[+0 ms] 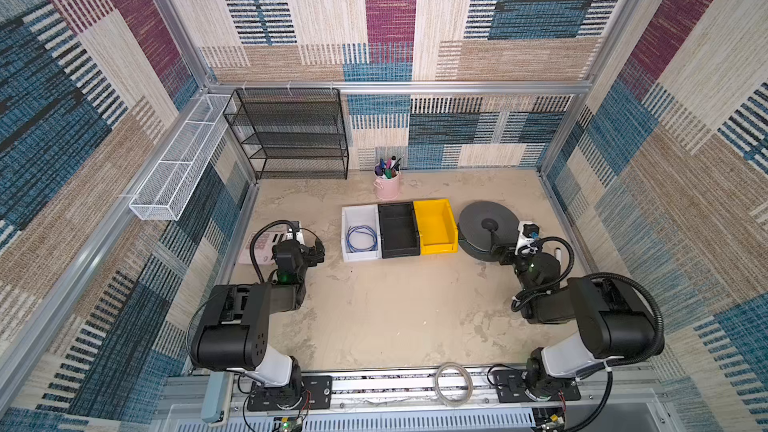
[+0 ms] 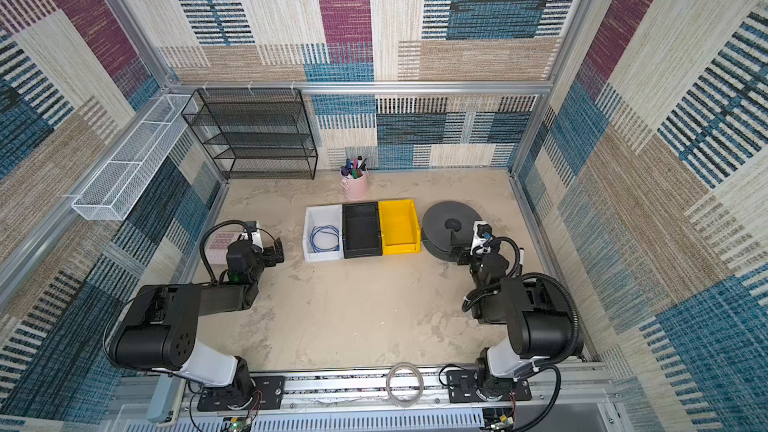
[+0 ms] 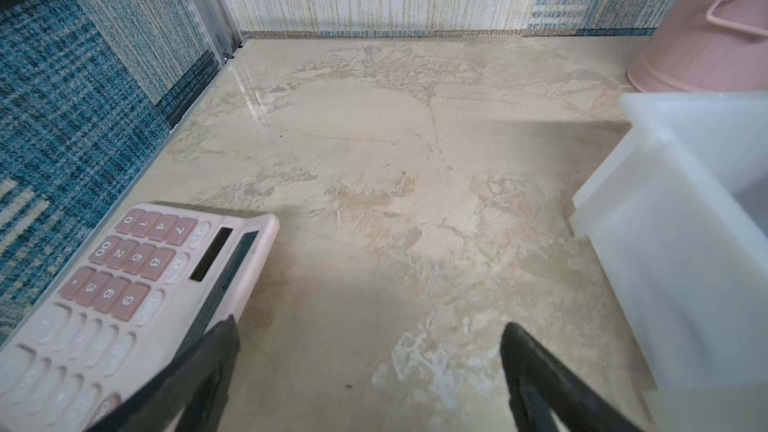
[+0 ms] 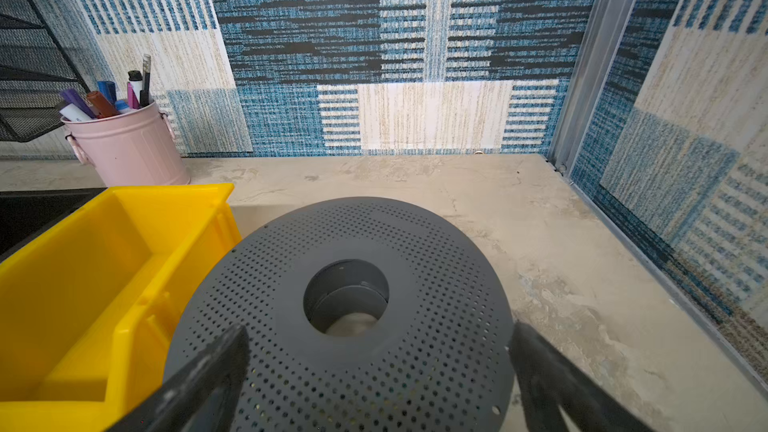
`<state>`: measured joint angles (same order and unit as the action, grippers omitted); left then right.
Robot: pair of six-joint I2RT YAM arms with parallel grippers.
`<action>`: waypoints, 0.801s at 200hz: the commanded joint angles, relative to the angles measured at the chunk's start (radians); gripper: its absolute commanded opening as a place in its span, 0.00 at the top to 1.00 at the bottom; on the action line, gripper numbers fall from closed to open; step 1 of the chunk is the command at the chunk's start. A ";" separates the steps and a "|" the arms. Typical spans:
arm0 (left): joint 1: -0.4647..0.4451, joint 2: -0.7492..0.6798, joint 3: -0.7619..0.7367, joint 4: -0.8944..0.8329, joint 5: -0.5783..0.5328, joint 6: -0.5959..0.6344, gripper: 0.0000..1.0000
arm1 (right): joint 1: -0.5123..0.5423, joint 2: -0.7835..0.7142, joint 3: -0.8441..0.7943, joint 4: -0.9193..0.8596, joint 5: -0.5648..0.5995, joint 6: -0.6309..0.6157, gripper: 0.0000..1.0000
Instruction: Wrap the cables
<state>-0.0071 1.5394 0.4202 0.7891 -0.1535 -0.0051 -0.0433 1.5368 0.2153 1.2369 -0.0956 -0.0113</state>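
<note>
I see the blue cables point(image 1: 362, 238) lying loosely coiled in the white bin point(image 1: 360, 210), not yet wound. My left tool point(image 3: 372, 326) hangs wide near that bin, probably to fetch them. My right tool point(image 4: 380, 330) spreads wide over the grey spool point(image 4: 436, 243), likely to steady it.

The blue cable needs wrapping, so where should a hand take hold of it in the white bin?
Pinch the cable on the coil's arc nearest the open left hand, where strands bunch, likely straight down from above: it lies flat on the bin floor, and the walls block any side approach.
</note>
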 commanded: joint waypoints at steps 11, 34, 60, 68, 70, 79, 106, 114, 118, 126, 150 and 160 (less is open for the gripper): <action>0.001 -0.002 0.000 0.035 0.005 -0.005 0.01 | 0.003 -0.003 -0.001 0.038 0.004 -0.003 0.01; 0.006 0.000 0.006 0.026 0.011 -0.007 0.01 | 0.003 -0.003 -0.002 0.038 0.004 -0.002 0.01; 0.015 -0.001 0.005 0.024 0.032 -0.010 0.01 | 0.003 -0.004 -0.002 0.038 0.004 -0.001 0.01; 0.016 -0.001 0.006 0.023 0.034 -0.011 0.01 | 0.003 -0.004 -0.003 0.038 0.003 -0.001 0.01; 0.016 0.000 0.006 0.022 0.034 -0.012 0.01 | 0.003 -0.003 -0.003 0.038 0.003 -0.001 0.01; 0.017 -0.001 0.006 0.022 0.036 -0.012 0.01 | 0.003 -0.003 -0.002 0.038 0.002 -0.001 0.01; 0.018 -0.001 0.008 0.021 0.037 -0.012 0.01 | 0.003 -0.002 0.001 0.035 0.003 0.000 0.01; 0.017 -0.003 0.006 0.023 0.038 -0.013 0.01 | 0.003 -0.003 0.001 0.035 0.004 -0.001 0.01; 0.018 -0.002 0.005 0.025 0.039 -0.013 0.01 | 0.004 -0.003 0.000 0.036 0.004 -0.001 0.01; 0.017 -0.006 0.001 0.032 0.036 -0.012 0.01 | 0.003 -0.007 0.002 0.033 0.009 0.001 0.01; 0.021 -0.061 0.049 -0.105 -0.028 -0.041 0.01 | 0.003 -0.106 0.092 -0.199 0.080 0.025 0.01; 0.021 -0.100 0.103 -0.248 -0.030 -0.039 0.01 | 0.003 -0.159 0.123 -0.289 0.098 0.031 0.01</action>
<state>0.0113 1.4998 0.4469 0.7284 -0.1436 -0.0269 -0.0406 1.4647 0.2722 1.1275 -0.0669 -0.0017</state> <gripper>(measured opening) 0.993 0.994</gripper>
